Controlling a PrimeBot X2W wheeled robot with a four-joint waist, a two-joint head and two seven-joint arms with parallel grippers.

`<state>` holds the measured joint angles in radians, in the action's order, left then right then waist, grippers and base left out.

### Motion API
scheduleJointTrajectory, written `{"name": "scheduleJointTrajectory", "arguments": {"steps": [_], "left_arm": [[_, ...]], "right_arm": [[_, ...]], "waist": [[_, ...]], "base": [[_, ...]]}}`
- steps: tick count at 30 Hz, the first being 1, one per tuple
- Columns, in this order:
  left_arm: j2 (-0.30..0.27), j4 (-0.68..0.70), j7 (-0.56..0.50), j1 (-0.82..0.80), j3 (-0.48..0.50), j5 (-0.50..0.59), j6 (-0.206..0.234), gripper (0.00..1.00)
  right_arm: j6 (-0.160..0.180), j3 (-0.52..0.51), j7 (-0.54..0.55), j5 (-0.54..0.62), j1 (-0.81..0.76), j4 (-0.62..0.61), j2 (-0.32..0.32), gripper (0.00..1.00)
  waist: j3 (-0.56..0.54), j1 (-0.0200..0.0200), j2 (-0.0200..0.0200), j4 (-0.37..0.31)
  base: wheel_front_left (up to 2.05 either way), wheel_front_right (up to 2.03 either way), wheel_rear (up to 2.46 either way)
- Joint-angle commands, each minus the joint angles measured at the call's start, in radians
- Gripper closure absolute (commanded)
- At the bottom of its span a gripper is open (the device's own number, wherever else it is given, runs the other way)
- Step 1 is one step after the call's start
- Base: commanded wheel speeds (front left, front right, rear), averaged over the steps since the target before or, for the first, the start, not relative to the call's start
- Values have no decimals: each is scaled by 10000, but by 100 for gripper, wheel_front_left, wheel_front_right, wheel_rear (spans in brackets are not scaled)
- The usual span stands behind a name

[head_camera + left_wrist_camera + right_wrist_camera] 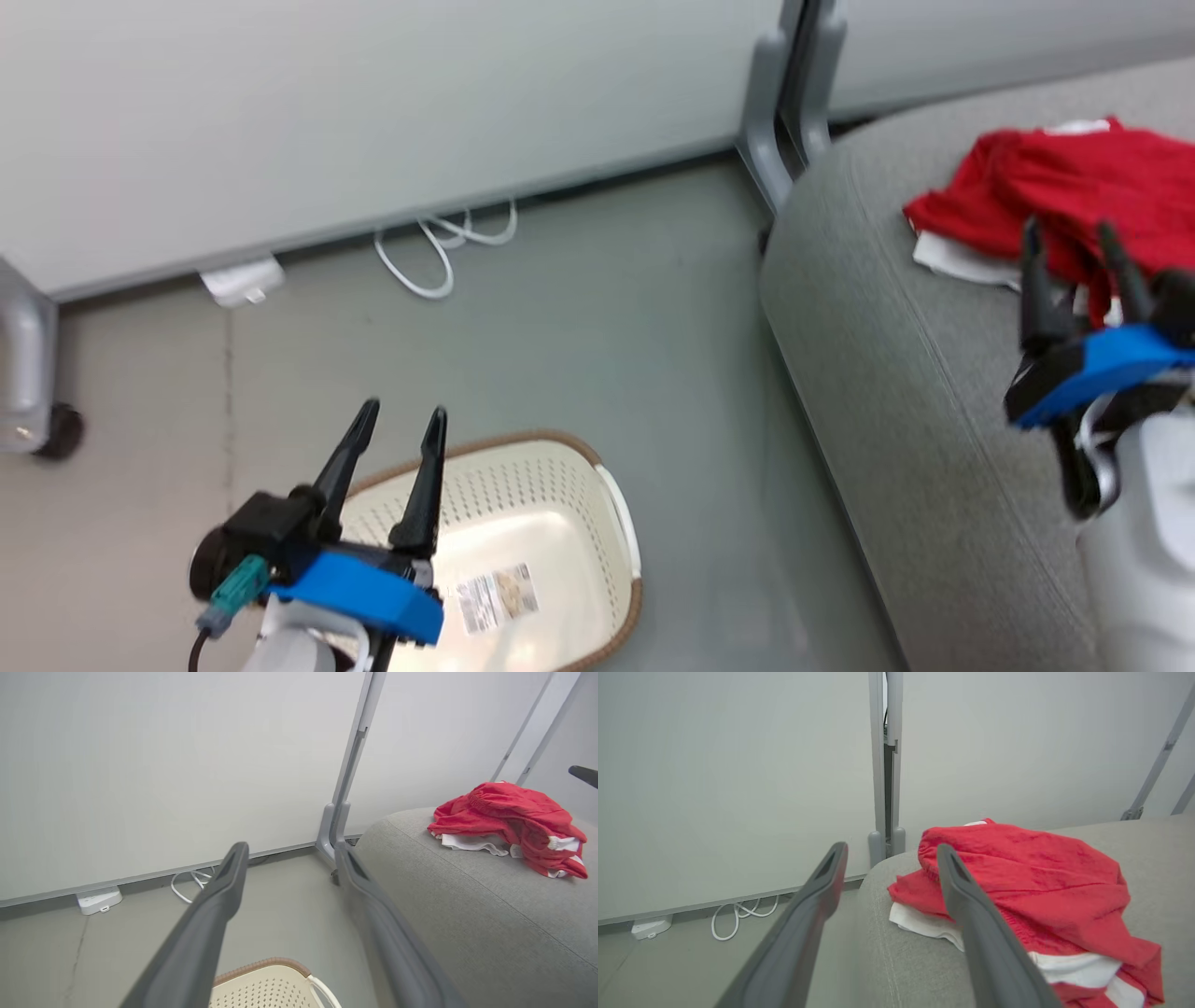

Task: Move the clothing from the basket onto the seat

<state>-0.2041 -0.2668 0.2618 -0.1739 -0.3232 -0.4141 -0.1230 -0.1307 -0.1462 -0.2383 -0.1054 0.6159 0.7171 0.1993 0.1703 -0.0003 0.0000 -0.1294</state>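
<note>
Clothing [1064, 187] piled on seat [896, 392], basket [560, 485] looks empty, so your right gripper [1068, 226] hangs spread, holding nothing; left gripper [403, 408] spread too.

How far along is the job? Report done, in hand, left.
Done: the red clothing lies heaped on the seat; the basket's visible inside holds just a label. In hand: nothing; the right pincer stands open by the heap, the left pincer open above the basket. Left: probably nothing; part of the basket is hidden.
</note>
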Motion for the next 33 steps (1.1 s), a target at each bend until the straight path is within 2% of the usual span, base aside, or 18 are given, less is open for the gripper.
{"name": "scheduleJointTrajectory", "arguments": {"steps": [1,7,17,24,33], "left_arm": [[61,-81,42,220,143,-14,-5,0],[196,-266,36,999,898,-19,-37,0],[342,-671,38,1865,1987,73,-75,0],[413,-563,37,2090,2483,216,-95,0],[465,-628,37,2039,2531,335,-101,0]], "right_arm": [[-1,84,65,63,-469,-256,-45,0],[-1,602,450,212,-2194,-2016,-640,0],[-1,752,1341,340,-4524,-4590,-1339,0],[-1,949,1555,52,-5552,-5192,-1491,0],[-1,1180,1512,-157,-5704,-5202,-1492,0]], "waist": [[-887,3,0,580],[-1537,3,0,1029],[-2049,3,0,1463],[-2080,3,0,1577],[-2046,3,0,1561]], "base": [[0,0,0],[0,0,0],[0,0,0],[0,0,0],[0,0,0]]}}
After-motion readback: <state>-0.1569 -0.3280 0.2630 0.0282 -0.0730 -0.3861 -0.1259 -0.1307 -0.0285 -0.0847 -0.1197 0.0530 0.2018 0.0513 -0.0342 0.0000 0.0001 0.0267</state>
